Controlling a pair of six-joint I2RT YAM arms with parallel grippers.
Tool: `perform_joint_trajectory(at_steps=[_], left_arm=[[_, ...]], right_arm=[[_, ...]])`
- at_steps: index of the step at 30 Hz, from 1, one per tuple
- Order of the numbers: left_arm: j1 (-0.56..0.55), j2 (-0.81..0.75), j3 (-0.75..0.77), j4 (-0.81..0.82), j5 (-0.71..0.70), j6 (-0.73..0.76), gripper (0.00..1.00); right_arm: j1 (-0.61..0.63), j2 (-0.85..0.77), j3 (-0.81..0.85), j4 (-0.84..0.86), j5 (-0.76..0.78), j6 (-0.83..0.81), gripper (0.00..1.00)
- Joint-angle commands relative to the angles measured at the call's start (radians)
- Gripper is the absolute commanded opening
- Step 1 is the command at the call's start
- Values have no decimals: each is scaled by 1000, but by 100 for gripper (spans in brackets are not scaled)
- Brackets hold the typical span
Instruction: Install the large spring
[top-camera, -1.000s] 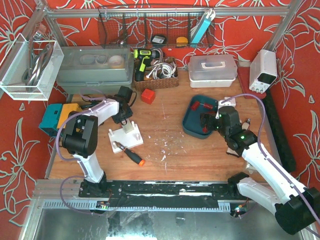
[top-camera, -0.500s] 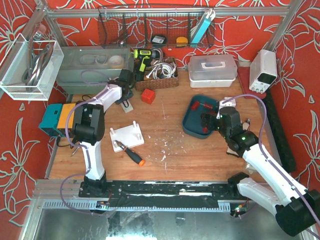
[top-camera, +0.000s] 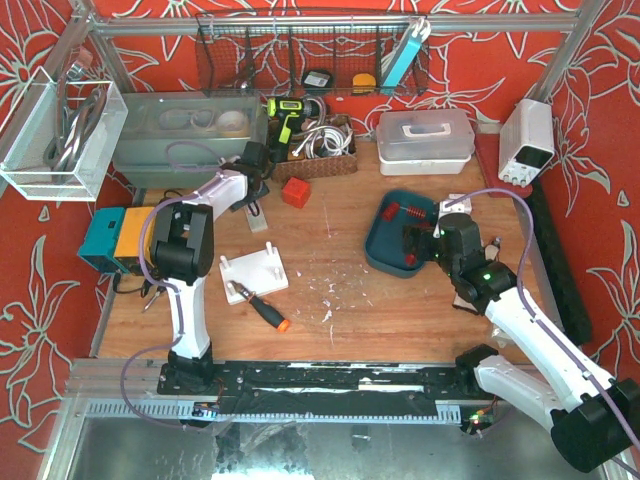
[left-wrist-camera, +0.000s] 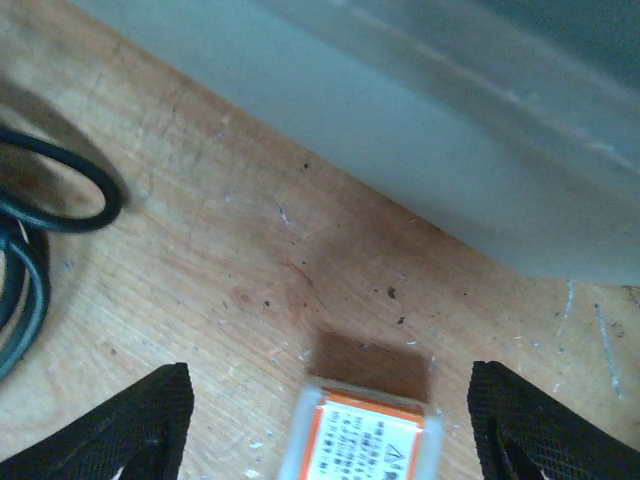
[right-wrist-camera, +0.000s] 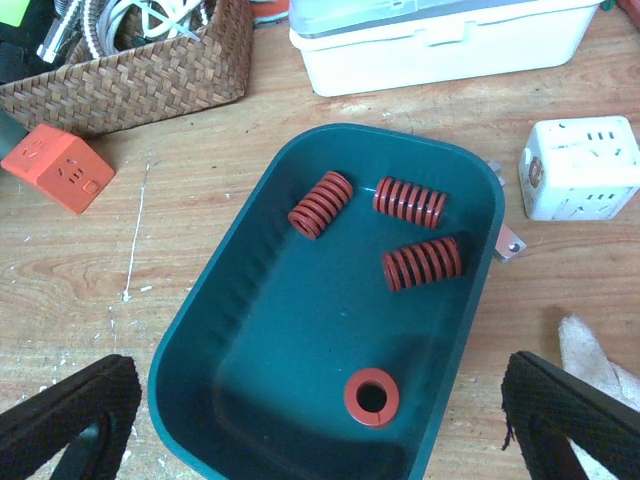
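A teal tray (top-camera: 392, 250) (right-wrist-camera: 250, 300) holds several red springs: three lie on their sides (right-wrist-camera: 422, 263) (right-wrist-camera: 322, 204) (right-wrist-camera: 409, 203) and one stands on end (right-wrist-camera: 371, 396). My right gripper (top-camera: 415, 243) (right-wrist-camera: 320, 430) is open and empty, hovering over the tray's near end, with the upright spring well below its fingers (right-wrist-camera: 70, 420). The white fixture plate with pegs (top-camera: 253, 272) lies left of centre. My left gripper (top-camera: 250, 192) (left-wrist-camera: 335, 430) is open at the back left, over a small clear box with an orange label (left-wrist-camera: 365, 440).
A grey bin (top-camera: 185, 135) (left-wrist-camera: 480, 130) stands just beyond the left gripper, with black cable (left-wrist-camera: 40, 210) beside it. An orange-handled screwdriver (top-camera: 265, 308) lies by the fixture. There is also a red cube (top-camera: 295, 191), a wicker basket (top-camera: 312, 150), a white lidded box (top-camera: 425, 137) and a white plug cube (right-wrist-camera: 580, 165).
My left arm has swung away from the white fixture plate to the back, beside the grey bin. The right arm has barely moved.
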Motion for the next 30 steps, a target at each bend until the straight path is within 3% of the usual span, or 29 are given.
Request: perform_joint_trajectory(at_steps=[1,4,16,22,30], left_arm=[[1,-28,26,-24,-72,-26,81],[1,-68,28,-109,-59,-89,84],[-42,-282,-65,-471,74,-275,80],[-88,-455,-196,-477,206,-322,82],[-185,-683,-437,-479,437,-446,85]], right_arm=[[11,-8,-14,-6,30,-6,99],[11,-7,-11,-7,28,-7,99],[12,7,-11,-3,5,-3,99],[12,36,4,-5,-44,-16,99],[43,69,0,101,-327,-60,99]])
